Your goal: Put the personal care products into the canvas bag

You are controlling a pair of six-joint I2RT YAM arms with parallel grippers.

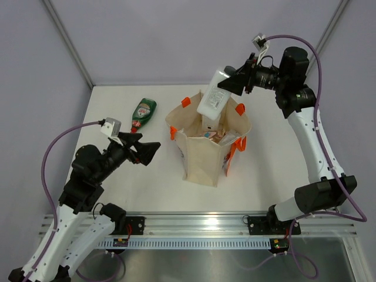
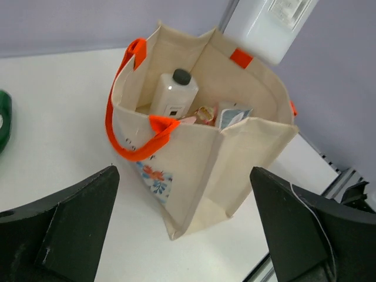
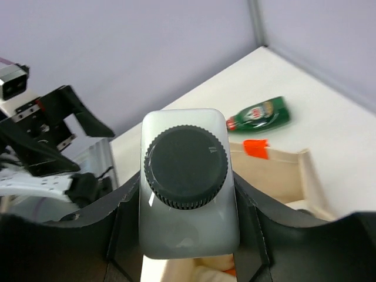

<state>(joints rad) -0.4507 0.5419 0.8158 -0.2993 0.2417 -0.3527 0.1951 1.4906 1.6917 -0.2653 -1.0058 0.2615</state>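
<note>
My right gripper (image 1: 233,83) (image 3: 189,207) is clamped on the white bottle (image 1: 212,100) (image 3: 189,229), one finger pressed to each flat side just below its black cap, the cap end toward my wrist and the base pointing down. The bottle hangs tilted in the air over the far side of the bag (image 1: 202,160) (image 3: 289,175), with its lower end above the open mouth; I cannot tell whether it touches the rim. In the left wrist view only the bottle's bottom end (image 2: 267,26) shows, above the bag's far wall. The bag (image 2: 235,170) stands upright near the middle of the table (image 1: 117,188), mouth open. Inside it a pale bottle (image 2: 174,94) with a dark top stands near the middle, and a few smaller packs lie beside it, too jumbled for me to name. The green bottle (image 1: 143,114) (image 3: 261,114) lies on its side on the table, left of the bag and farther back, well apart from it, red cap toward the near edge. My left gripper (image 1: 144,151) (image 2: 183,171) hovers above the table left of the bag, fingers spread wide and holding nothing, pointed at the bag's side.
</note>
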